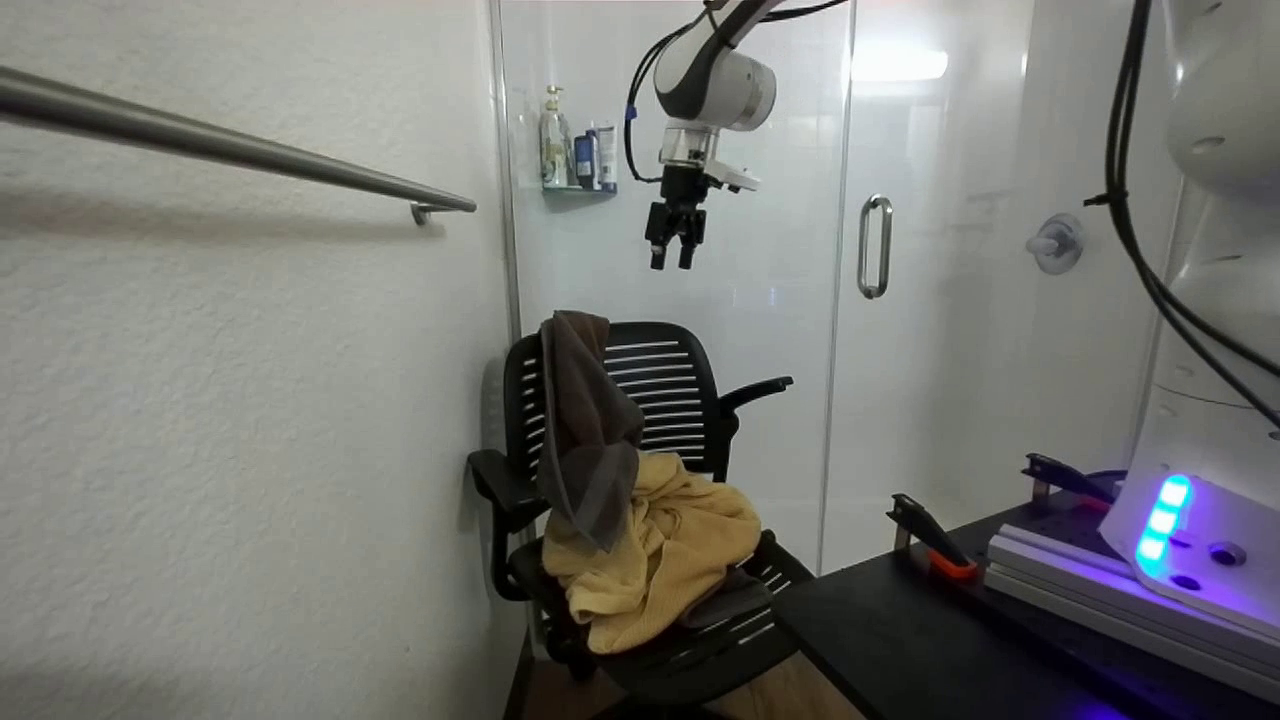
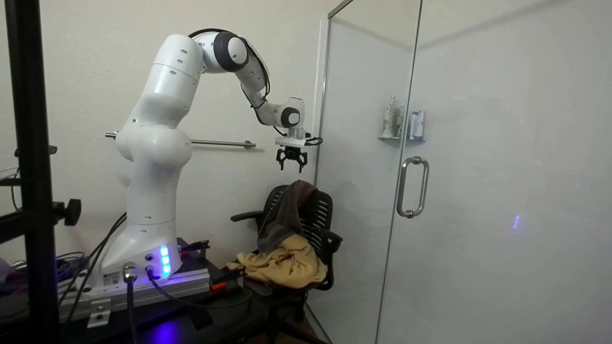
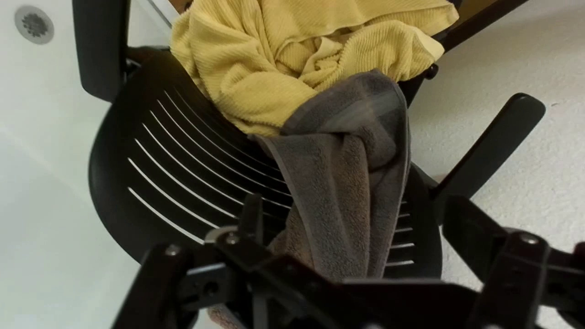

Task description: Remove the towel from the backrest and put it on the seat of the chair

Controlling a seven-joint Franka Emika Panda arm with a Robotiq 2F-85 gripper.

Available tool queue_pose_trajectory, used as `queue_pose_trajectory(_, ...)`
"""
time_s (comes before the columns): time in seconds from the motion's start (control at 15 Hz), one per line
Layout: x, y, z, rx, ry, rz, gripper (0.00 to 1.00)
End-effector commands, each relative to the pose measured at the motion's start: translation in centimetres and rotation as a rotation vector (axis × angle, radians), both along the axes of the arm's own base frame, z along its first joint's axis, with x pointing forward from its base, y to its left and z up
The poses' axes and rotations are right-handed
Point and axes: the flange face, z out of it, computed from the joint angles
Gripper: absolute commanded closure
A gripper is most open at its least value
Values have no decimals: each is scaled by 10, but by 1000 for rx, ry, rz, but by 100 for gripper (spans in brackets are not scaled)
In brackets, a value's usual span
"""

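While the tool (image 1: 671, 262) hangs unclenched, free air separates it from the grey towel (image 1: 590, 410) draped over the backrest edge (image 1: 655, 331).

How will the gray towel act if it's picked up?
The gray towel will probably droop, since it hangs in soft folds over the backrest. Its fuzzy surface probably isn't slippery. It might tug the yellow cloth its end overlaps.

The white arm (image 2: 160, 143) holds its gripper (image 2: 291, 170), jaws apart, above a black chair (image 2: 330, 239) — a gray-brown towel (image 2: 278, 222) drapes over the backrest (image 2: 322, 205), its lower end meeting a bunched yellow cloth (image 2: 292, 265) — beside a glass panel (image 2: 358, 215).
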Motion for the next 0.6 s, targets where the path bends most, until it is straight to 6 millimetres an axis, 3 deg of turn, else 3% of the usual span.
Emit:
queue_pose_trajectory(0.0, 47, 22, -2, 73, 43, 110, 0)
queue_pose_trajectory(0.07, 55, 22, 8, 99, 54, 115, 0)
queue_pose_trajectory(0.13, 32, 25, -3, 45, 30, 76, 0)
queue_pose_trajectory(0.4, 52, 24, 8, 74, 40, 93, 0)
queue_pose_trajectory(0.53, 72, 16, -8, 144, 42, 142, 0)
